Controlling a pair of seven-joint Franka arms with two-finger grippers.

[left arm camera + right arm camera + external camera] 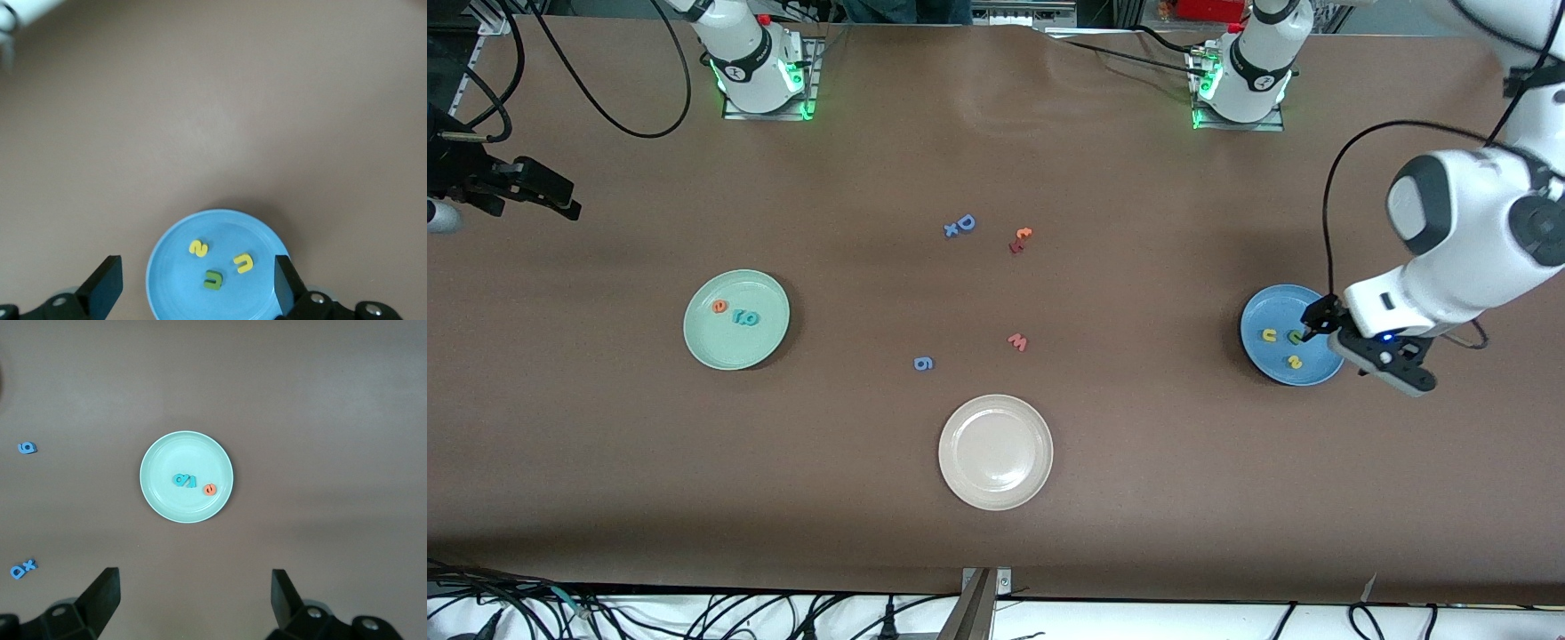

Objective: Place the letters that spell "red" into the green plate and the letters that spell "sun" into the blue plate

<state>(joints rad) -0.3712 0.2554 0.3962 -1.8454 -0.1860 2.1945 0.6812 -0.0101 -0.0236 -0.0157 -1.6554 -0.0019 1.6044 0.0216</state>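
Observation:
The blue plate (1267, 360) lies at the left arm's end of the table and holds a yellow "s" (1296, 362), a yellow arch letter (1268, 335) and a dark green arch letter (1294, 337). My left gripper (1310, 331) is moving fast, open, well above this plate (173, 280), holding nothing; the green arch (213, 279) lies below, between its fingers. The green plate (734, 351) holds an orange "e" (719, 308) and the teal "r" and "d" (744, 317) side by side. My right gripper (560, 197) waits open and empty, high at the right arm's end, looking down on the green plate (163, 497).
A cream-white plate (995, 480) sits mid-table, nearest the front camera. Loose letters lie mid-table: a blue "g" (924, 363), a red "w" (1018, 341), a blue "D" with an "x" (960, 225), and a small orange and red pair (1020, 239).

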